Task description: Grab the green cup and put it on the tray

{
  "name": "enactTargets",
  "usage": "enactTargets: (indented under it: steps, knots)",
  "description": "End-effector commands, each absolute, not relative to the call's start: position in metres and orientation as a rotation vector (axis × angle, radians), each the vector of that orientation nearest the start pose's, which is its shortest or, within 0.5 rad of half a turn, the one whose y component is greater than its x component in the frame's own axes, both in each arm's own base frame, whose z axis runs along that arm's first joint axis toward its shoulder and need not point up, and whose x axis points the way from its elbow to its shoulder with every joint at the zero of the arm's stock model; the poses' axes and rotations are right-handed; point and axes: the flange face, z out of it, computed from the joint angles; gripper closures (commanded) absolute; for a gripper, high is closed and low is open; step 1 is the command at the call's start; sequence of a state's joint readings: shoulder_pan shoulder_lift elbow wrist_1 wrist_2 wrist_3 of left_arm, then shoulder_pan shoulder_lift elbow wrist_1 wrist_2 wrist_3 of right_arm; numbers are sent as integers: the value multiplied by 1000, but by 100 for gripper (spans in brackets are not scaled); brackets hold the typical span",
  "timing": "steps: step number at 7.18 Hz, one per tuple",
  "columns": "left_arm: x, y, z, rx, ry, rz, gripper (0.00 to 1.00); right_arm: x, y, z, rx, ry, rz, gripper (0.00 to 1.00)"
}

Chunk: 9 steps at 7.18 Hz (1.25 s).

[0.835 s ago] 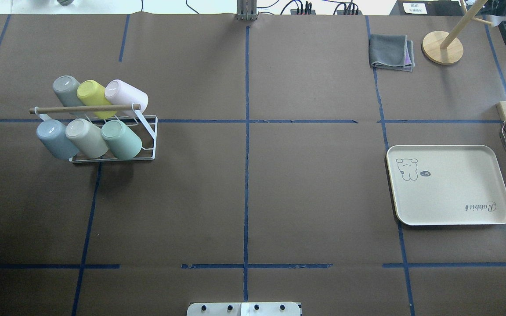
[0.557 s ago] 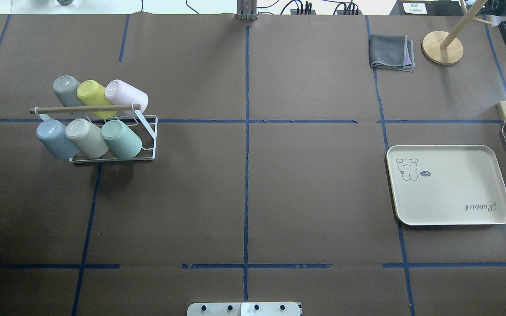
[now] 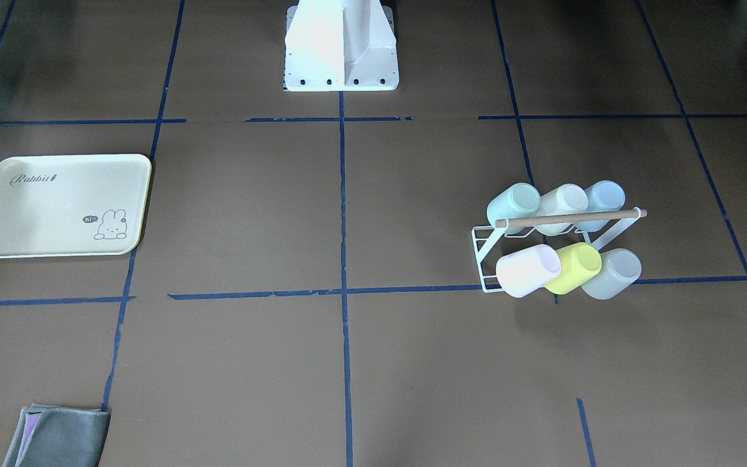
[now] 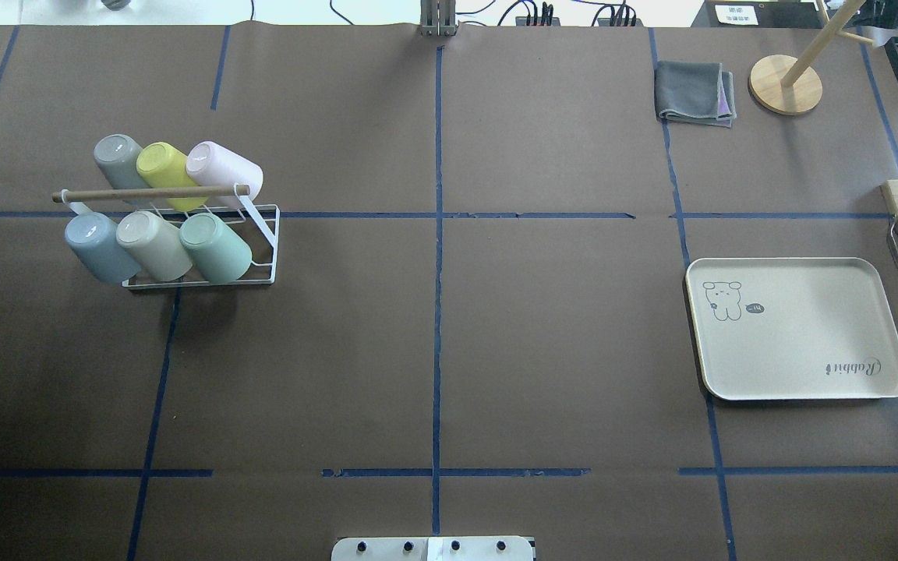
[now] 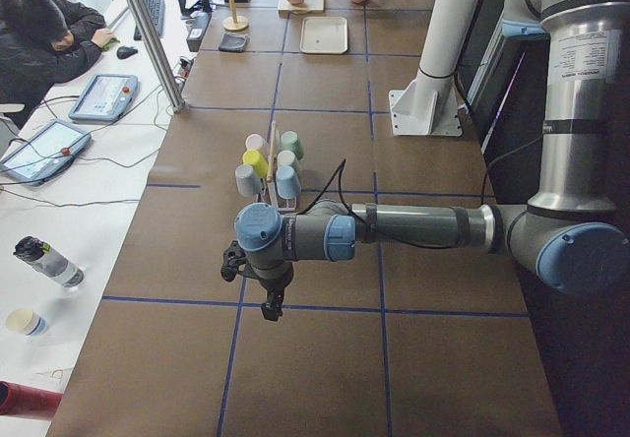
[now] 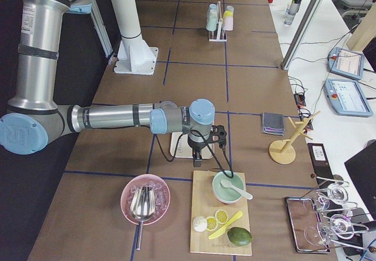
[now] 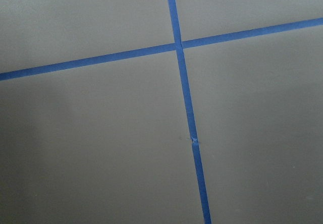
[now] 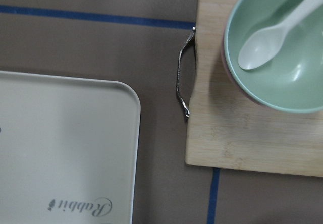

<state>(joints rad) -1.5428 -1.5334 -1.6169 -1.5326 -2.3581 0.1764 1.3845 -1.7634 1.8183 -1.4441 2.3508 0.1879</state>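
The green cup [image 4: 215, 248] — judged light, stiff, probably slippery — is being held tilted on the rack [image 4: 145, 193], well beyond the left gripper [image 5: 268, 307], whose opening cannot be told; its side wall is being favoured for grasping.

Left gripper [image 5: 268, 309] shows only from the side, jaws too small to read. Same story for the right gripper [image 6: 198, 162]. The right wrist view crops the tray [image 8: 65, 148] at its left and bottom edges, and the green bowl [image 8: 282, 77] at top and right.
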Motion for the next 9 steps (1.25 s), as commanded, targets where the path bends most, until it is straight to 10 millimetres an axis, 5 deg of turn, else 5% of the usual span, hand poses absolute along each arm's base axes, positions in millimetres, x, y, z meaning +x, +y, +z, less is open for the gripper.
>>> enactTargets:
  steps: [1,4,9]
  knots:
    - [-44,-476,658,25,790,193,0,-59,-415,637,80,-858,-10,0]
    - [-43,-477,655,30,790,197,0,-116,-398,674,88,-911,-3,0]
    - [-43,-476,657,27,790,196,0,-142,-393,692,49,-878,-40,23]
